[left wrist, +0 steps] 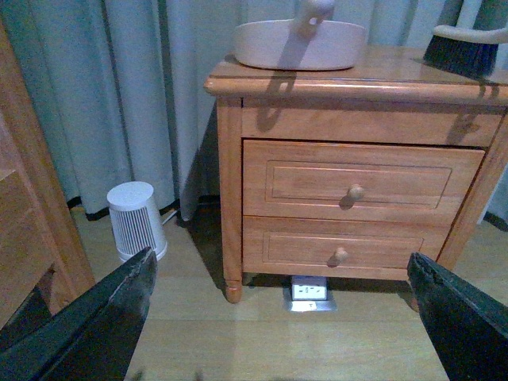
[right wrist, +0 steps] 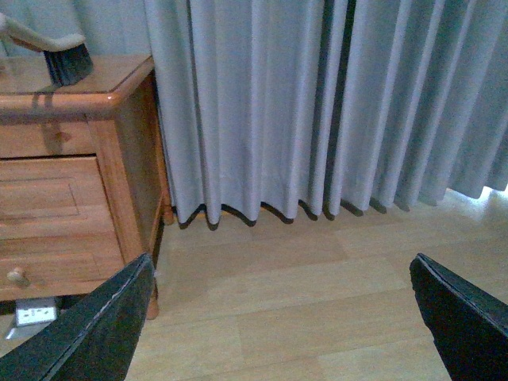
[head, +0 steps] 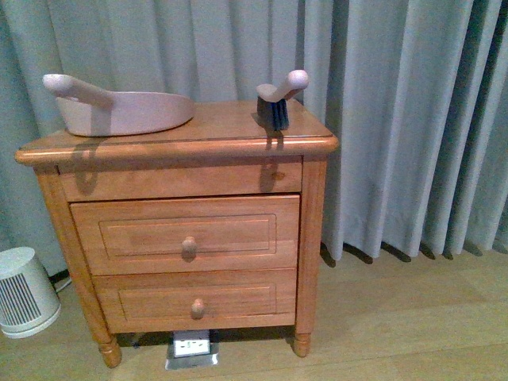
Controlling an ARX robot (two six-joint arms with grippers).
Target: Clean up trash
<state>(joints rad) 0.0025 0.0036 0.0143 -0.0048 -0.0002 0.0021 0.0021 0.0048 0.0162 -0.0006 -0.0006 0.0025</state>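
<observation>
The trash is out of view in all three views. A pink dustpan lies on the left of the wooden nightstand's top, and a pink-handled brush with dark bristles stands on the right of it. Neither arm shows in the front view. My left gripper is open, low over the wood floor and facing the nightstand's drawers, with nothing between its fingers. Further right, my right gripper is open too, over bare floor in front of the curtain, and holds nothing.
A small white ribbed appliance stands on the floor left of the nightstand. A floor socket box sits under its front. Grey curtains hang behind. Another wooden piece of furniture stands close by my left gripper.
</observation>
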